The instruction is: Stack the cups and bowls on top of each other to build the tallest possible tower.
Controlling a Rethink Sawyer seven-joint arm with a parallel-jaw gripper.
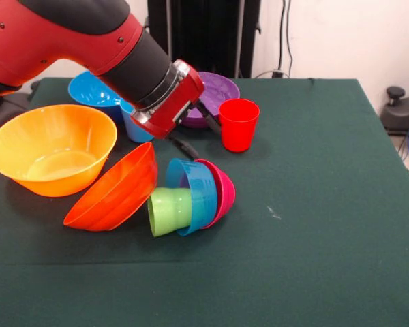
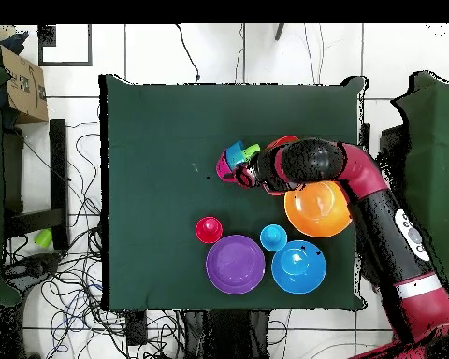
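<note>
Glossy plastic ware lies toppled on the green table [image 1: 327, 204]: the lime green cup [image 1: 169, 211] is on its side, nested into the small blue bowl [image 1: 196, 194], which sits in turn inside the small magenta bowl [image 1: 221, 191]. This tipped pile rests just below the gripper [image 1: 184, 145] in the front view, on the side nearer the camera. Both dark fingers show under the red wrist, and they are spread wide apart; nothing appears to be held.

Leaning on its edge right beside the pile is the red-orange bowl [image 1: 116, 191], its rim close to the green cup. Next to that, further out from the gripper, the very large yellow-orange bowl [image 1: 51, 150] stands upright and empty.

Behind the wrist, the light blue cup [image 1: 133, 126] is partly hidden by the arm [image 1: 75, 37], with the large blue bowl [image 1: 92, 92] beyond it. The purple bowl [image 1: 218, 92] sits towards the far edge, and the red cup [image 1: 238, 125] stands upright just beside it, apart from the gripper.

Overhead, the arm [image 2: 378, 201] reaches across the orange bowls to the pile [image 2: 236, 161].
</note>
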